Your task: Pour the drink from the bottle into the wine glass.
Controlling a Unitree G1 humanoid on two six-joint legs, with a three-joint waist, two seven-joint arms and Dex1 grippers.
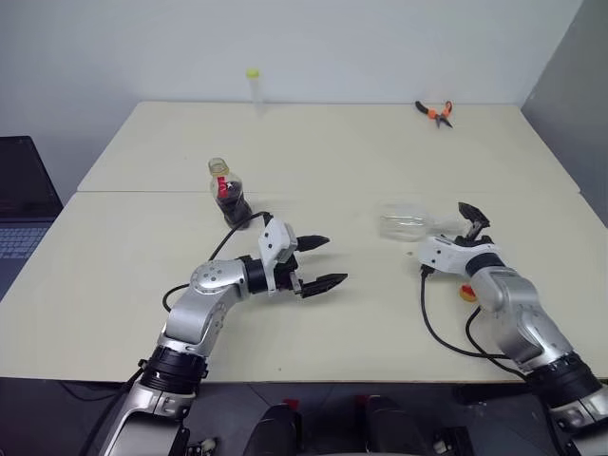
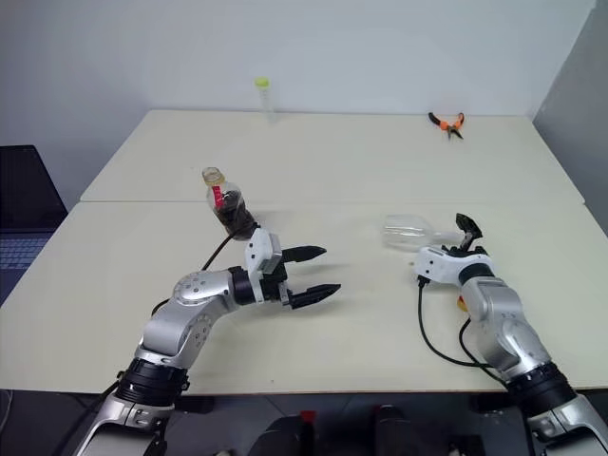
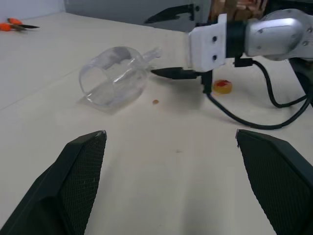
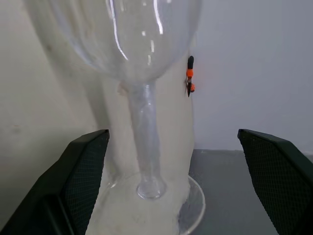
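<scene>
Bottle (image 1: 226,195) comes first on the left, upright on the counter (image 1: 142,285), uncapped, dark drink (image 1: 231,207) low in its rounded body. Just in front of it my left hand (image 1: 318,263) hovers with both black fingers spread wide, gripping nothing and pointing across toward my right. Farther right the wine glass (image 1: 407,222) lies on its side, bowl mouth facing the bottle. My right hand (image 1: 472,218) sits at the glass's stem end, fingers wide apart on either side of the stem without closing. A yellow cap (image 1: 467,293) rests beside that arm, and orange pliers (image 1: 435,112) lie at the far edge.
</scene>
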